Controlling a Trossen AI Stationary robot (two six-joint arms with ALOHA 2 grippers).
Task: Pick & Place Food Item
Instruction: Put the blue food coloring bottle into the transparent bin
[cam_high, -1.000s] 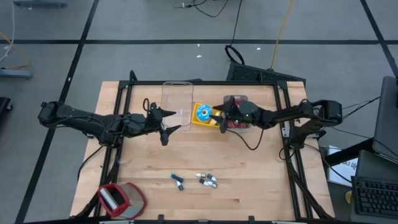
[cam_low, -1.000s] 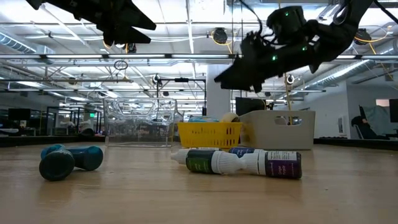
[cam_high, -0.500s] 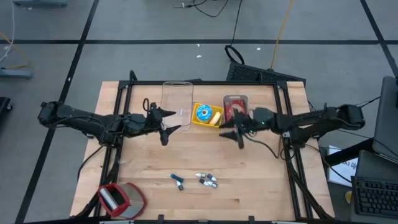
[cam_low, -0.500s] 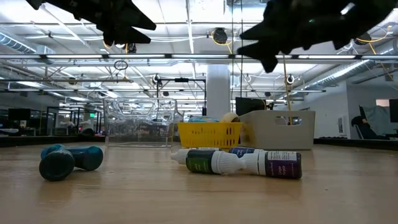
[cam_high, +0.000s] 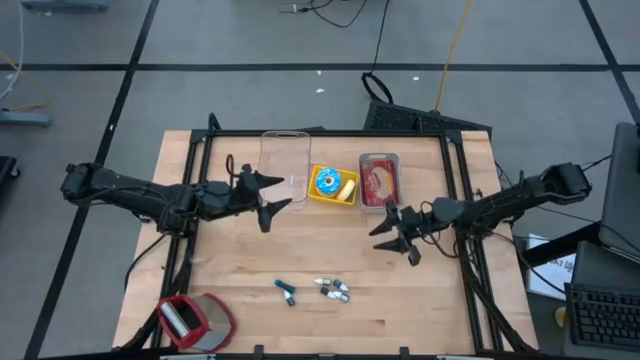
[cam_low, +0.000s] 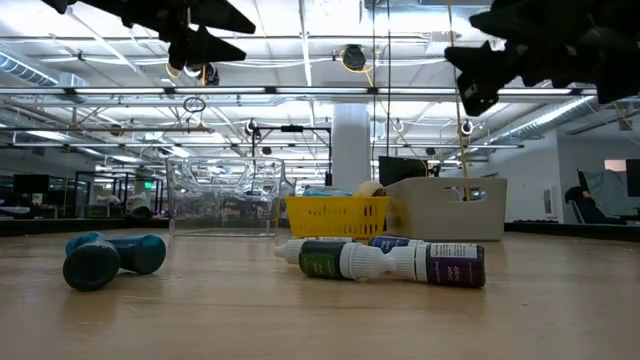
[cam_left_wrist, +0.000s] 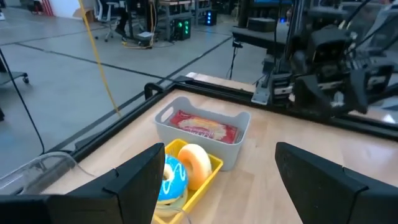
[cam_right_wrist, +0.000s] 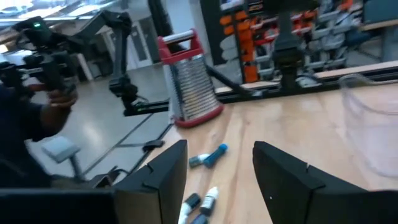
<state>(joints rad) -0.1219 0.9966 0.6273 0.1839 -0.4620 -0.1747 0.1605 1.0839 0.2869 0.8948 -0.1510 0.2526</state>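
I count one grey rectangular tub (cam_high: 379, 181) holding one red-wrapped pastry (cam_left_wrist: 203, 127), lengthwise across the bench depth; both grippers' (cam_high: 262, 197) (cam_high: 397, 238) fingers spread, empty.

One camera is looking straight down over the whole bench (cam_high: 400, 300); another is sitting at its surface, facing the far edge. Both are catching the small bottles (cam_low: 385, 262); each wrist camera is peering past its own fingers.

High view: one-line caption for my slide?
Both arms hover over the table, left pincer open by the clear bin, right pincer empty below the gray bin.
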